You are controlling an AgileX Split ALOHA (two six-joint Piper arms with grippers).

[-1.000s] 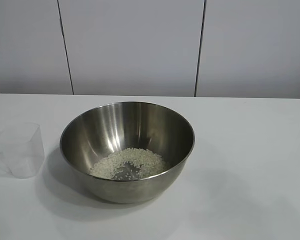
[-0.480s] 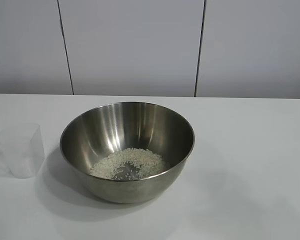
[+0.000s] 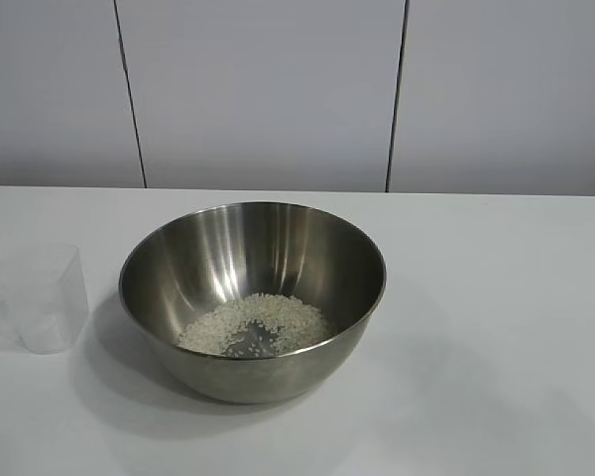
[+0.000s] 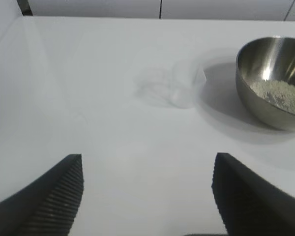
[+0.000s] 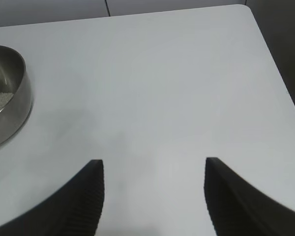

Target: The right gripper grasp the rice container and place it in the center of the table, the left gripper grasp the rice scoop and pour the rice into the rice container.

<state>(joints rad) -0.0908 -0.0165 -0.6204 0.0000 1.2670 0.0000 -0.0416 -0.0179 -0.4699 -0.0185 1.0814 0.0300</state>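
Seemingly done with its pour, the rice scoop (image 3: 46,297), a small frosted translucent plastic measuring cup, stood upright and apparently empty on the white table (image 3: 496,297), just beside the stainless-steel rice container (image 3: 252,297) on its left in the exterior view. That bowl sat near the table's middle with a modest heap of rice (image 3: 256,324) spread across its bottom.

By the look of it, the cup was light, thin-walled and smooth: likely to skid or tip under a careless nudge, and best taken across its straight sides, with the lip tab kept clear of the fingers. The bowl appeared rigid and far heavier, its polished curved wall offering a slippery hold; the rim seemed the surest place to pinch it.

Seen from its own wrist camera, the left gripper (image 4: 147,196) hung above bare tabletop with its ribbed fingers spread wide, grasping nothing, the cup and bowl well apart from it farther along the table. From the other wrist camera, the right gripper (image 5: 152,196) was likewise parted and empty over a bare stretch near the table's corner, the bowl's edge off to one side.
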